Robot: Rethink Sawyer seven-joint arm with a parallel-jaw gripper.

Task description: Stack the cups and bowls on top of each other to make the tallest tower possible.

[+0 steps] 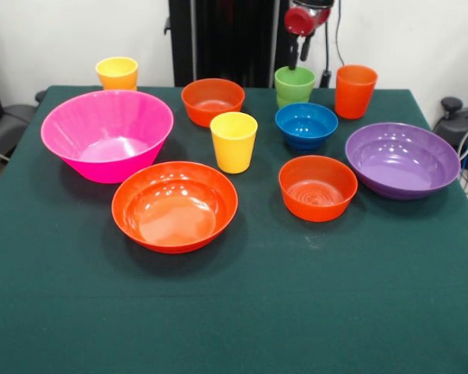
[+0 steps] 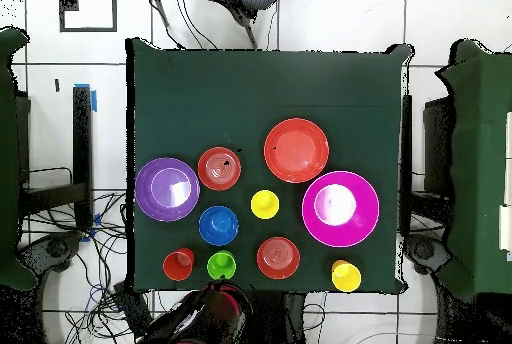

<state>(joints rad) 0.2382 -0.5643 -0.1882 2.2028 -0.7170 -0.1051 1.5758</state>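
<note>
Every piece stands singly on the green table, none stacked, so no tower shows. At the back are a yellow cup point(image 1: 117, 73), a small orange bowl point(image 1: 212, 100), the green cup point(image 1: 294, 86) and the taller orange cup point(image 1: 354, 91). Further forward are the big pink bowl point(image 1: 107, 134), a second yellow cup point(image 1: 234, 141), the blue bowl point(image 1: 306, 125) and the purple bowl point(image 1: 402, 160). Nearest the front are the wide orange bowl point(image 1: 175, 205) and another small orange bowl point(image 1: 317, 187). My gripper point(image 1: 299, 54) hangs open and empty just above and behind the green cup point(image 2: 221, 265).
The green cloth point(image 1: 234, 312) runs to the table's edges on all sides. The arm point(image 2: 215, 312) rises behind the back row of cups. Cables and dark chairs point(image 1: 4, 125) stand beyond both side edges, off the table.
</note>
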